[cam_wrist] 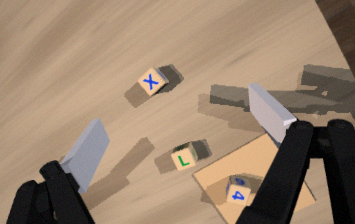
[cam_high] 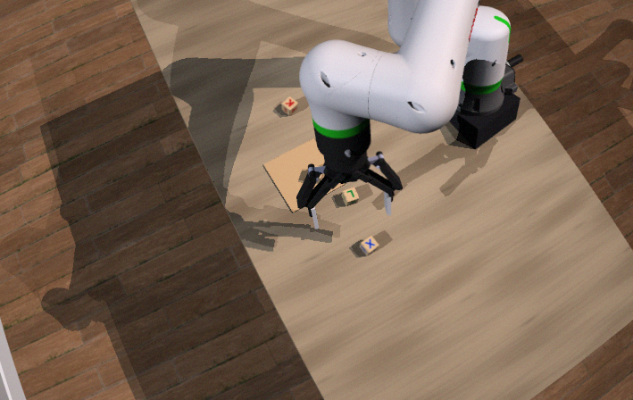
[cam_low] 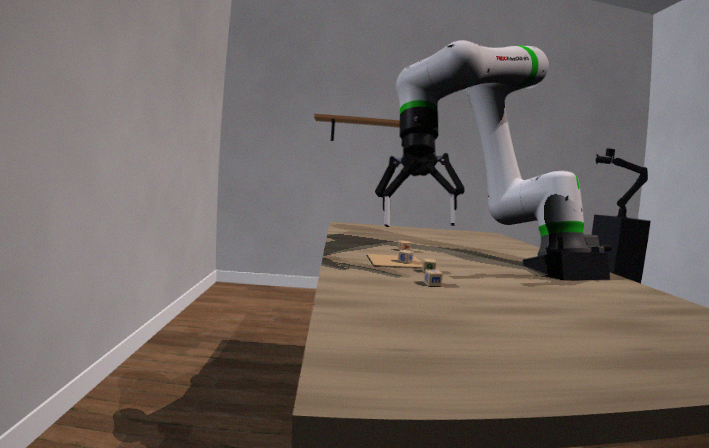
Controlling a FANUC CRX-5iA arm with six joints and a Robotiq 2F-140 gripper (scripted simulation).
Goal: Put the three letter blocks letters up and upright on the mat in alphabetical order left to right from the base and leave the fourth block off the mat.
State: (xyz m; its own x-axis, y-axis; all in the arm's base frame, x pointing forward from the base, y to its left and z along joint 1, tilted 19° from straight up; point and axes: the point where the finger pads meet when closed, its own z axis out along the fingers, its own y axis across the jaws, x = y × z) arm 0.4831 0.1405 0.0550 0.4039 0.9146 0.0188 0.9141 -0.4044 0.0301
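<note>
The tan mat [cam_high: 282, 174] [cam_low: 380, 261] [cam_wrist: 254, 156] lies flat. A block with a blue 4 on top [cam_wrist: 238, 195] [cam_low: 405, 257] stands on it; the arm hides it in the top view. The green L block [cam_high: 350, 196] [cam_low: 428, 266] [cam_wrist: 183, 157] lies on the table just off the mat. The blue X block [cam_high: 369, 244] [cam_low: 433, 278] [cam_wrist: 151, 81] lies farther out. The red K block [cam_high: 289, 104] [cam_low: 404, 245] lies beyond the mat's other side, outside the wrist view. My gripper [cam_high: 352, 220] [cam_low: 419, 224] [cam_wrist: 174, 114] is open and empty, high above the L and X blocks.
The wooden table [cam_high: 458, 278] [cam_low: 457, 356] carries everything. Its long edge runs near the mat on the side away from the X block's open table area. The robot's dark base [cam_high: 487, 121] [cam_low: 582, 266] stands at the opposite edge. Arm shadows fall across the table.
</note>
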